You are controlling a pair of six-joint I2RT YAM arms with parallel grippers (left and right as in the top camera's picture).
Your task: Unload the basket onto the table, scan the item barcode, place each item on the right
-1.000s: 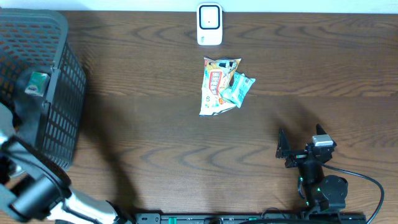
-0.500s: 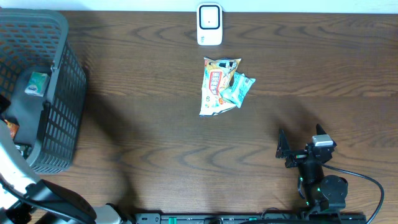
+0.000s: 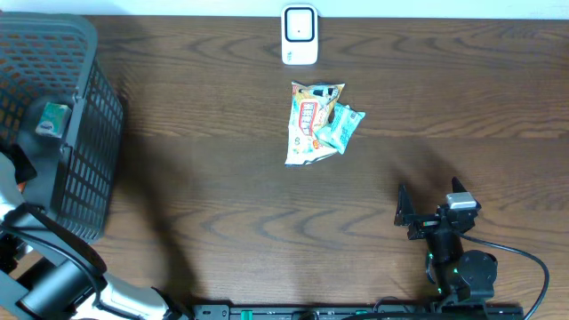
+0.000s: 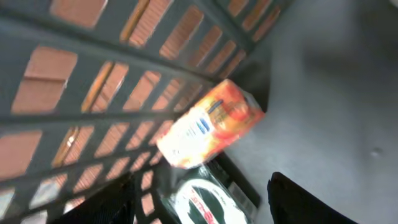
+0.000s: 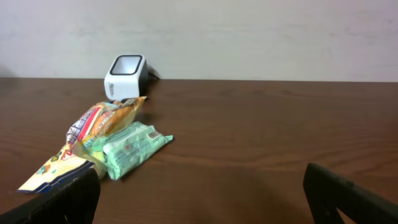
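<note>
Overhead: the left arm point(image 3: 53, 286) has shifted beside the basket point(image 3: 93, 133) at the table's point(image 3: 222, 204) left edge; the snack bag point(image 3: 311, 123) and green pack point(image 3: 343, 126) lie unmoved near the far-edge scanner point(image 3: 300, 34). Left wrist: the left gripper point(image 4: 199, 210) has its fingers parted, an orange packet point(image 4: 211, 124) in the basket beyond. Right wrist: the right gripper point(image 5: 202, 202) has its fingers spread, empty

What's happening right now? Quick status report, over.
Left gripper open, inside the basket, facing an orange packet. Right gripper open, empty. Snack packs lie near the scanner, nothing between them.

Scanner point(image 3: 300, 34) just behind two packets point(image 3: 316, 123); basket point(image 3: 92, 124) well to their left
</note>
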